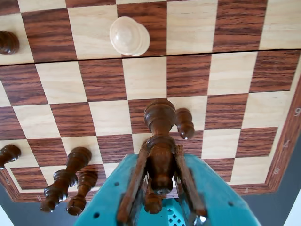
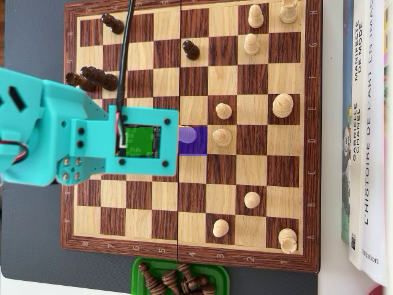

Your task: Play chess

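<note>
- Gripping a dark chess piece [image 1: 160,141], the fingers [image 1: 162,186] pinch it at lower centre of the wrist view.
- Empty squares of the chessboard [image 1: 235,70] lie ahead; its border runs along the right edge.

Here's the desk [image 2: 330,279], pale along the right and lower edges in the overhead view, with a dark grey mat [image 2: 31,246] spread across its left part. On that mat sits the wooden chessboard [image 2: 190,255], its right edge reaching onto the pale surface. Just below the board's lower border there's a green tray [image 2: 136,270] of dark captured pieces, touching or nearly touching the frame. Over on the right, a stack of white books [image 2: 367,135] lies flat just beside the board, spines facing it. In the wrist view, the mat shows grey past the board's corner.
</note>
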Robot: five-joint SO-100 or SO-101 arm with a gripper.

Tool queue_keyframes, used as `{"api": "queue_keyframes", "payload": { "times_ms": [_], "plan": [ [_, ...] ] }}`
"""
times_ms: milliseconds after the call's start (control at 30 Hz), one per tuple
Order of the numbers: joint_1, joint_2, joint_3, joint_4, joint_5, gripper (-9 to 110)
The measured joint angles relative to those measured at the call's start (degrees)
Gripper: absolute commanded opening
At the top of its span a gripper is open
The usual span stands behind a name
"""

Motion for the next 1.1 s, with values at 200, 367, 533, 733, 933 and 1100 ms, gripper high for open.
{"api": "queue_keyframes", "payload": {
  "times_ms": [200, 367, 533, 733, 933, 1100],
  "plan": [
    [6.0, 0.2, -8.2, 4.2, -1.8, 5],
    [11.0, -2.5, -12.7, 4.5, -4.2, 5],
    [17.5, -7.9, -15.8, 4.5, -8.5, 5],
    [24.6, -17.1, -21.8, 4.5, -14.2, 5],
    [29.4, -27.9, -29.2, 4.5, -19.1, 5],
    [31.6, -36.8, -36.2, 4.5, -21.4, 5]
  ]
}}
